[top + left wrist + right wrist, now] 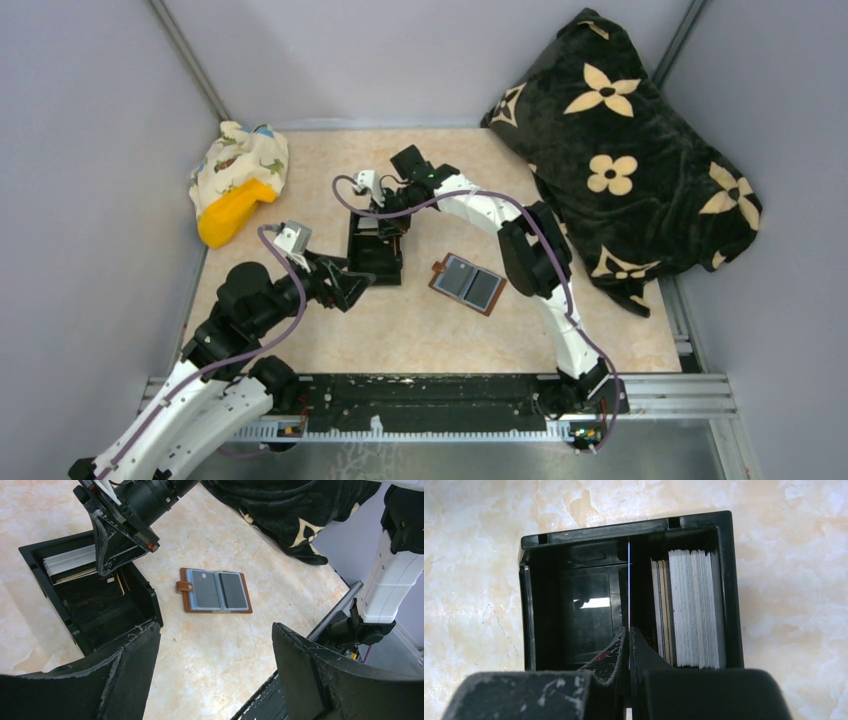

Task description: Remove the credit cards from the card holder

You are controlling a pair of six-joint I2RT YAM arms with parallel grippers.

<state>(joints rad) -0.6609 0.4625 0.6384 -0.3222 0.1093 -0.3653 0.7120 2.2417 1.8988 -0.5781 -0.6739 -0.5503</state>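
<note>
Far left: patterned cloth bundle [238,175] with a yellow piece, lying on desk [420,335], no part in the task

Left of centre: left jaws, set wide apart, holding nothing, high over the desk just beside the near corner of the black box [375,262]

Centre: black box, open-topped, two compartments; card stack [694,610] standing on edge in one, the other dark and seemingly bare

Above the box: right jaws, pressed together on a single card [629,580], seen edge-on, hanging over the divide between the compartments

Right of the box, apart from it: card holder [215,590], lying open and flat on the desk, blue-grey sleeves up, brown tab on one edge, touched by neither arm; dark cards apparently left in the sleeves, not certain

Far right: black flower-patterned blanket [620,150]

Step in hand, by judgement: dropping one extracted card into the box

Next move calls for: parting the right jaws squarely over a compartment, then going back to the holder
</note>
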